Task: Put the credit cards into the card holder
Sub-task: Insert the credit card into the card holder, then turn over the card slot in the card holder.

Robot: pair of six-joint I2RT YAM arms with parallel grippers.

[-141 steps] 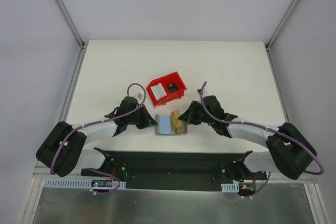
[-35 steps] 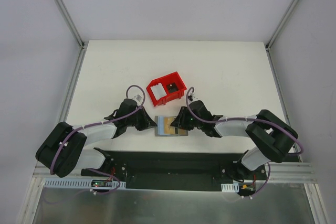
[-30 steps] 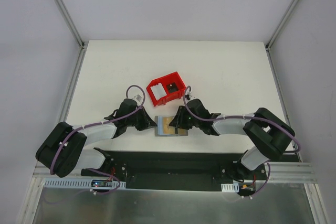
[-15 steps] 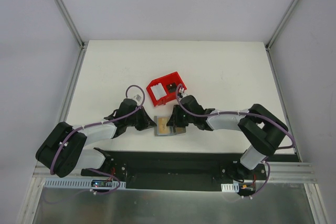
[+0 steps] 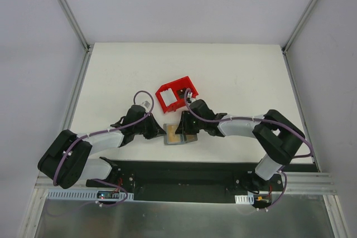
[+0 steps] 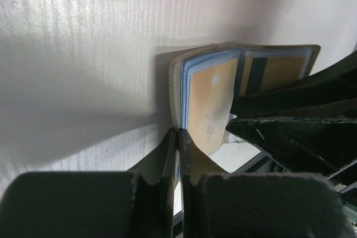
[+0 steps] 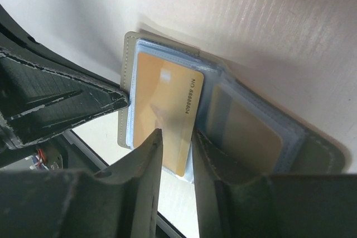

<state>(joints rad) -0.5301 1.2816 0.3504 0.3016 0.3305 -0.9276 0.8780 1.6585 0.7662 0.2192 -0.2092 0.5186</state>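
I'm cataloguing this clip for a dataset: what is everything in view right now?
table: one, white, beneath everything.
red bin: one, mid-table, behind the holder.
white card: one, inside the bin.
dark card: one, inside the bin.
card holder: one, grey, open, near edge.
gold cards: two, on the holder's left page and in its right sleeve.
left gripper: black, shut at the holder's edge.
right gripper: black, fingers apart over the left gold card.

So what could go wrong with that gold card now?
The gold card lies within the edges of the card holder, but it could slip off instead of sliding in. The shut left gripper only meets the holder's edge, so a push from the right gripper might shove the whole holder sideways.
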